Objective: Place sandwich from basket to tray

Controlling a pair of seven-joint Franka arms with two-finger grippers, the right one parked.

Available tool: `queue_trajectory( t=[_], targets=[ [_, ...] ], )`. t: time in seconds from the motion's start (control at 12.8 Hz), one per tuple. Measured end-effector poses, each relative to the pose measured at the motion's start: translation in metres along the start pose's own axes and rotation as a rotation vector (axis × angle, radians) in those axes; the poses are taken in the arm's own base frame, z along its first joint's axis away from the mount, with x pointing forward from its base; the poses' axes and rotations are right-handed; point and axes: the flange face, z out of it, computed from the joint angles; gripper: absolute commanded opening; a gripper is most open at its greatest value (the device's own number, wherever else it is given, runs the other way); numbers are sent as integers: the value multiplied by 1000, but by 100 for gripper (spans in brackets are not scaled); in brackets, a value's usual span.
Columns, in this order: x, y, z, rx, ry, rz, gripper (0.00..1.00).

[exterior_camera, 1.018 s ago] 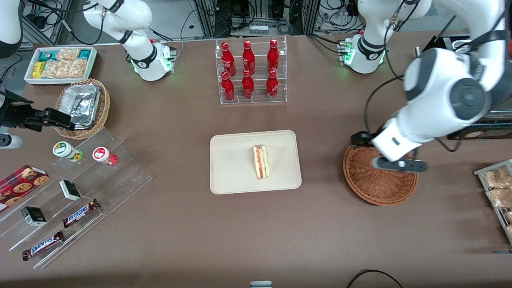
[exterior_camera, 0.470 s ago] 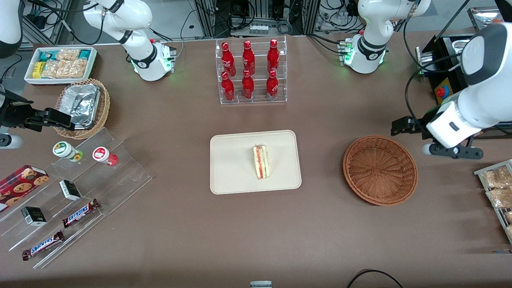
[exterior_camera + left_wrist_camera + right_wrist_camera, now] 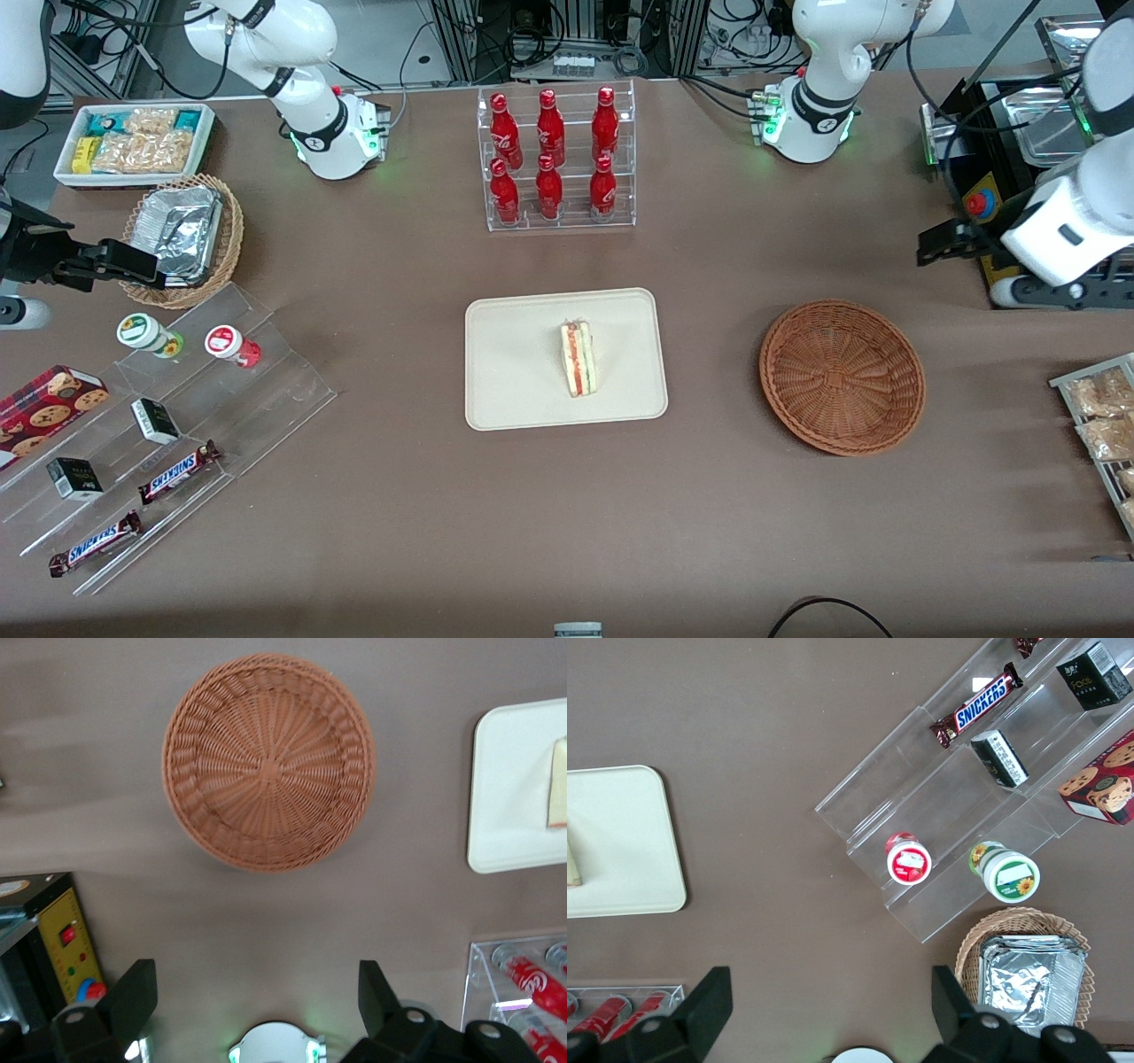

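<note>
The sandwich [image 3: 578, 358] lies on the cream tray [image 3: 514, 354] in the middle of the table, its red and green edge showing. The reddish-brown basket [image 3: 842, 377] is empty, beside the tray toward the working arm's end. My left gripper [image 3: 1036, 288] hangs raised, farther from the front camera than the basket and toward the working arm's end of the table. It is open and holds nothing. The left wrist view shows the open gripper [image 3: 257, 979] above bare table, the empty basket [image 3: 268, 773], the tray [image 3: 505, 788] and a bit of the sandwich [image 3: 557, 797].
A clear rack of red bottles [image 3: 556, 159] stands farther from the camera than the tray. A black box with a red button [image 3: 974, 204] is next to the gripper. A rack of snack packets [image 3: 1103, 425] lies at the working arm's end. An acrylic snack stand [image 3: 177, 425] lies toward the parked arm's end.
My left gripper has moved from over the basket toward the working arm's end, farther from the camera. The basket now shows whole and empty. The sandwich has stayed on the tray.
</note>
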Motion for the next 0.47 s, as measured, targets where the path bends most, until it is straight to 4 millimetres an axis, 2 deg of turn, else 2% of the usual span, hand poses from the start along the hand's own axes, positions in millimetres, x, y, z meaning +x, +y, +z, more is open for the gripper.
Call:
queue_trajectory(
  t=[0.16, 0.47],
  targets=[
    [-14, -6, -10, -2, -11, 0, 100],
    [-32, -3, -26, -1, -12, 4, 100]
  ],
)
